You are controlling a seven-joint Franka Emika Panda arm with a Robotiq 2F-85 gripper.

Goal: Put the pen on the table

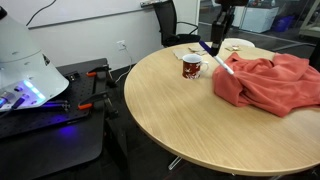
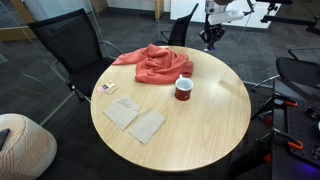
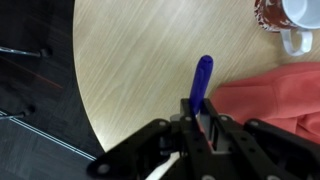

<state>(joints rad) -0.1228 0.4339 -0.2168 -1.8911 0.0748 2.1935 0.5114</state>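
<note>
I am squeezing the pen (image 3: 200,82) in the claw (image 3: 202,118). Its long end is sticking out over the table (image 3: 140,60), right beside the red cloth (image 3: 270,95).

The desk (image 3: 130,60) has a light wood-grain top, smooth with a soft satin sheen and a thin light edge. The pen (image 3: 201,78) looks like smooth blue plastic with a slight gloss, set against the matt black, hard-looking body of the gripper (image 3: 199,112). The coral cloth (image 1: 268,82) is soft, matt fabric in rumpled folds, the red-and-white mug (image 2: 184,88) appears glossy like glazed ceramic, and the tan napkins (image 2: 122,112) look like flat, dull paper.
</note>
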